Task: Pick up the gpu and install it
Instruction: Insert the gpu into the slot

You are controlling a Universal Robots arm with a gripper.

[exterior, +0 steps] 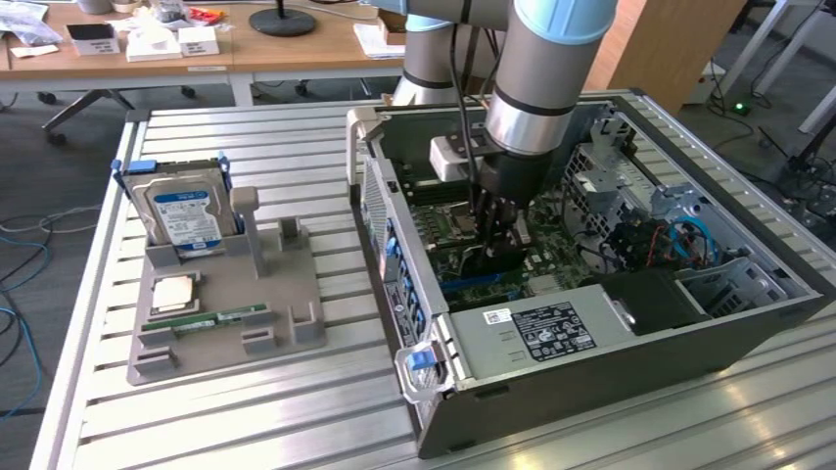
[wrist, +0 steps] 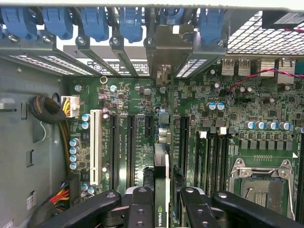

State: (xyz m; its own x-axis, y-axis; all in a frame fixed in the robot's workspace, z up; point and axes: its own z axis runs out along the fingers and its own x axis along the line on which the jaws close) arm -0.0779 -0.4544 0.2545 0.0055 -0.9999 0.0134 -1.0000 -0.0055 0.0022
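1. Between the fingers [wrist: 142, 206] of the gripper [wrist: 161, 202] stands the gpu [wrist: 161, 164], on edge and seen from its thin top side. The gripper is narrowed to a partial opening and clamped on the card, one black finger pressed to each face.
2. Directly beneath the gripper lies the motherboard [wrist: 199, 109]. The gpu runs lengthwise in line with the dark expansion slots [wrist: 130, 142] that sit on either side of it. Whether its lower edge sits in a slot cannot be told.
3. Beyond the gripper, past the card's far end, is the row of blue clips [wrist: 95, 21] along the rear slot openings.
4. To one side of the gripper is the open CPU socket [wrist: 261, 183]; to the other, the white slot [wrist: 95, 142].
5. From the exterior view, the arm [exterior: 549, 69] reaches straight down into the open case [exterior: 588, 392], with the gripper [exterior: 500, 250] low over the board.
6. Well apart from the gripper, outside the case, a grey holder [exterior: 281, 294] on the surface [exterior: 261, 421] carries a hard drive [exterior: 183, 215] and a RAM stick [exterior: 209, 320].
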